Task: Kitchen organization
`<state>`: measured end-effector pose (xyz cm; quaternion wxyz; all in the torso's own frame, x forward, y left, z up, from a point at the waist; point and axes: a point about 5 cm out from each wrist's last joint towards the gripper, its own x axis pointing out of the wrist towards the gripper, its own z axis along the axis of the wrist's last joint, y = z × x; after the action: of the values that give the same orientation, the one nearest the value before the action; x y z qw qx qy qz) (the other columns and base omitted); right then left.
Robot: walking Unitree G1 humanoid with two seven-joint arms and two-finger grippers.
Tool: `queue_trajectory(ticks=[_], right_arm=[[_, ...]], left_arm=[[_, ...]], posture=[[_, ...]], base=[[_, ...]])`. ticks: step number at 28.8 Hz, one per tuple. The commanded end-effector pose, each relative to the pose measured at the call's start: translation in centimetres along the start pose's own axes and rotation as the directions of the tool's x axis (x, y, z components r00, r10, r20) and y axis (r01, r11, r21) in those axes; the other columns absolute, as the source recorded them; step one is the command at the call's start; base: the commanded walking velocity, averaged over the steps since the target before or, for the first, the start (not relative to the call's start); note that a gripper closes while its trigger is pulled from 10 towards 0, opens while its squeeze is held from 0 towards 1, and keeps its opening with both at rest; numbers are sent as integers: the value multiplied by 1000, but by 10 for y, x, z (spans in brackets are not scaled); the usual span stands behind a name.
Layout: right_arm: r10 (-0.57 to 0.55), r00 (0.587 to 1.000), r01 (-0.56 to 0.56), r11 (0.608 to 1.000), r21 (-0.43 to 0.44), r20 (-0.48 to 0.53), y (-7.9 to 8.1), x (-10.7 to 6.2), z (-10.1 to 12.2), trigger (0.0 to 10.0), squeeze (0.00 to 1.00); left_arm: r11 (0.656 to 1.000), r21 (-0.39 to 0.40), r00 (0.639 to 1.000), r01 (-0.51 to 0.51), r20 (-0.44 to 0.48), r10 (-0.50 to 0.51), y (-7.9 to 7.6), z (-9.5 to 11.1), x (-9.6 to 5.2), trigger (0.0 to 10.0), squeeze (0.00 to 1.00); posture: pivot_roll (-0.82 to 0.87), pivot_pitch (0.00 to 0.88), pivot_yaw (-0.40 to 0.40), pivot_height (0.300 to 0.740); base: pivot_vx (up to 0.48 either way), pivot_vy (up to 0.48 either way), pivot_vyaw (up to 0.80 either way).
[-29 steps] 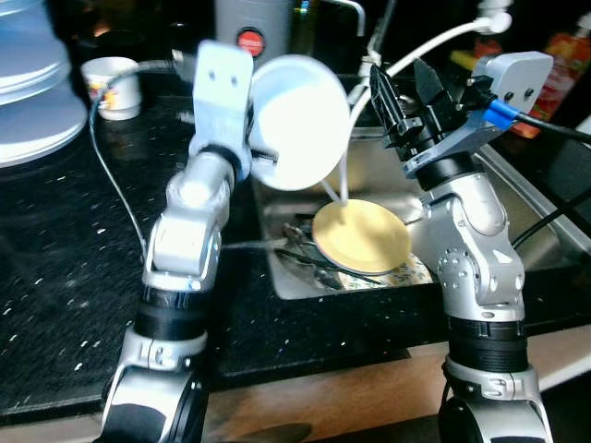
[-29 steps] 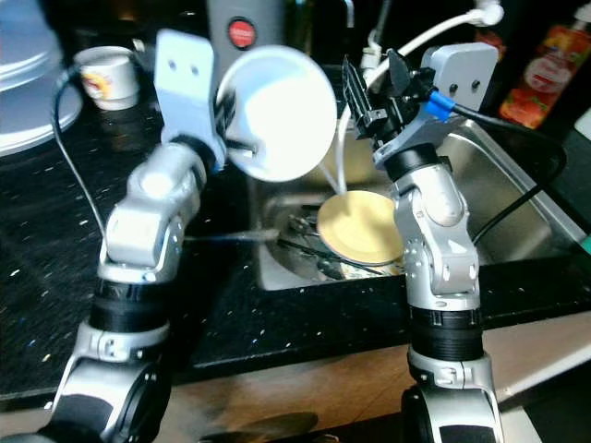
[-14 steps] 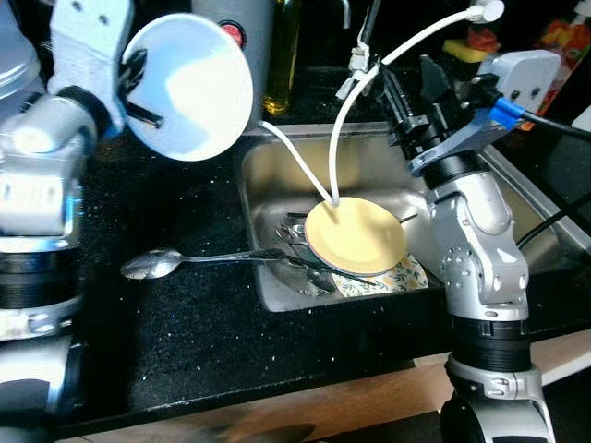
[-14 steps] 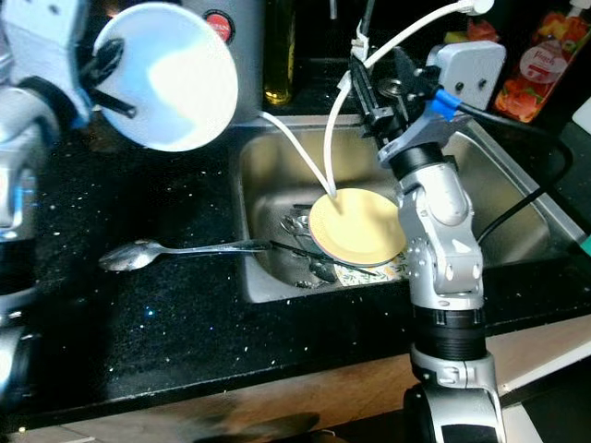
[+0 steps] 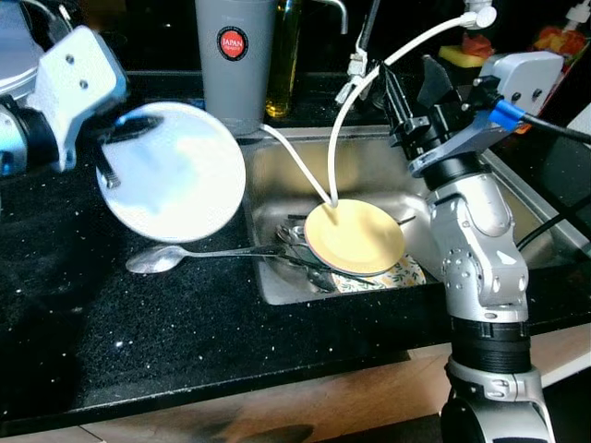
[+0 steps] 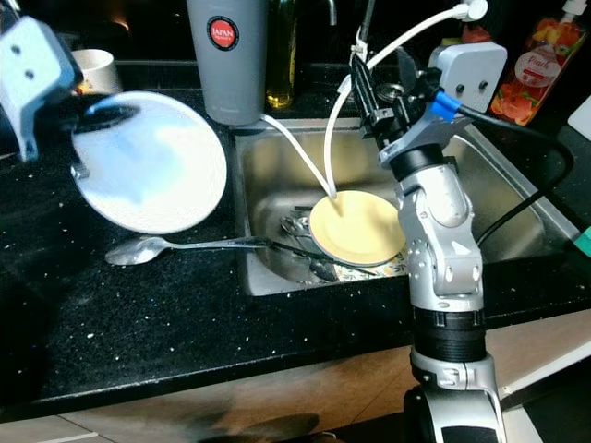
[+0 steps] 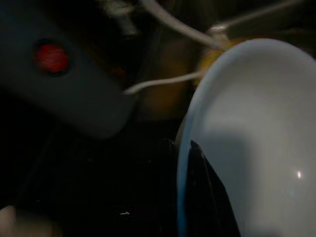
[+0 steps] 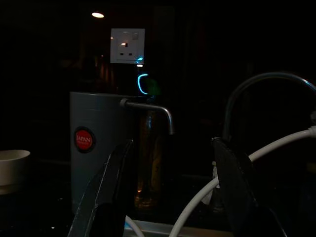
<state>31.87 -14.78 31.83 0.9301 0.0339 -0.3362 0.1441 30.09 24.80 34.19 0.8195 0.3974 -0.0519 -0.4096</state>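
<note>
My left gripper point(image 5: 115, 152) is shut on the rim of a white plate point(image 5: 175, 175), held tilted above the black counter left of the sink. The left wrist view has that plate's point(image 7: 256, 143) edge pinched between the black fingers point(image 7: 210, 197). A yellow plate point(image 5: 355, 237) leans in the steel sink point(image 5: 277, 166) over a patterned dish and some cutlery. A silver spoon point(image 5: 162, 260) lies on the counter with its handle reaching over the sink edge. My right gripper point(image 5: 413, 85) is open, raised above the sink with nothing between its fingers point(image 8: 106, 192).
A grey tumbler with a red label point(image 5: 234, 55) and an oil bottle point(image 5: 284, 55) stand behind the sink. White cables point(image 5: 369, 83) droop into the basin. A small white cup point(image 6: 94, 69) sits far left, a pump bottle point(image 6: 528, 74) at the right.
My left arm has swung the white plate leftward, from above the sink to over the counter. The view barely shifted. The right arm held its place.
</note>
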Motion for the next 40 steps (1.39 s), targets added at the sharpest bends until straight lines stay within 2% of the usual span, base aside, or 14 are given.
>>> queue_trajectory(ticks=[1,3,8,10,11,14,15,19,20,23,31,35,38,40], right_arm=[[-14,1000,14,1000,-12,7,-3,-4,1,10000,0],[-16,1000,16,1000,-12,6,-3,-4,1,10000,0],[-15,1000,15,1000,-13,7,-3,-4,1,10000,0],[-16,1000,17,1000,-14,9,-4,-4,2,10000,0],[-16,1000,17,1000,-14,9,-4,-4,2,10000,0],[-18,1000,18,1000,-16,9,-4,-4,2,10000,0],[-18,1000,18,1000,-17,10,-4,-4,3,10000,0],[-18,1000,18,1000,-20,13,-5,-4,4,10000,0],[-22,1000,23,999,-27,15,-6,-4,6,10000,0],[-24,1000,25,999,-30,16,-7,-5,6,10000,0],[-30,999,30,999,-27,17,-6,-7,6,10000,0],[-29,999,30,999,-27,19,-6,-6,7,10000,0],[-28,999,28,999,-28,18,-6,-6,7,10000,0],[-27,999,28,999,-27,17,-6,-6,7,10000,0]], left_arm=[[985,19,985,169,17,-170,-13,-1,-7,10000,0],[974,37,974,224,16,-225,-20,-3,-5,10000,0],[966,77,969,247,-18,-246,-23,-8,-1,10000,0],[958,104,963,265,14,-268,-35,-7,16,10000,0],[958,104,963,265,14,-268,-35,-7,16,10000,0],[963,119,965,243,77,-252,-43,0,35,10000,0],[974,122,973,190,110,-203,-40,3,44,10000,0],[990,119,983,73,157,-91,-28,8,55,10000,0],[994,107,976,-12,216,-11,-15,18,58,10000,0],[994,106,972,-33,235,7,-12,21,58,10000,0],[958,118,943,-262,241,228,25,33,43,10000,0],[972,80,937,-222,292,190,27,42,38,10000,0],[999,30,938,-42,345,29,13,48,33,10000,0],[994,24,920,111,377,-112,-4,50,31,10000,0]], posture=[[139,26,-62,740],[139,26,-62,740],[133,27,-62,740],[129,28,-63,740],[129,28,-63,740],[121,27,-65,740],[121,27,-65,740],[110,26,-64,740],[106,25,-61,740],[106,25,-61,740],[110,27,-55,740],[110,27,-55,740],[111,30,-58,740],[111,30,-58,740]], base=[[0,0,0],[0,0,0],[0,0,0],[0,0,0],[0,0,0],[0,0,0],[0,0,0],[0,0,0],[0,0,0],[0,0,0],[0,0,0],[0,0,0],[0,0,0],[0,0,0]])
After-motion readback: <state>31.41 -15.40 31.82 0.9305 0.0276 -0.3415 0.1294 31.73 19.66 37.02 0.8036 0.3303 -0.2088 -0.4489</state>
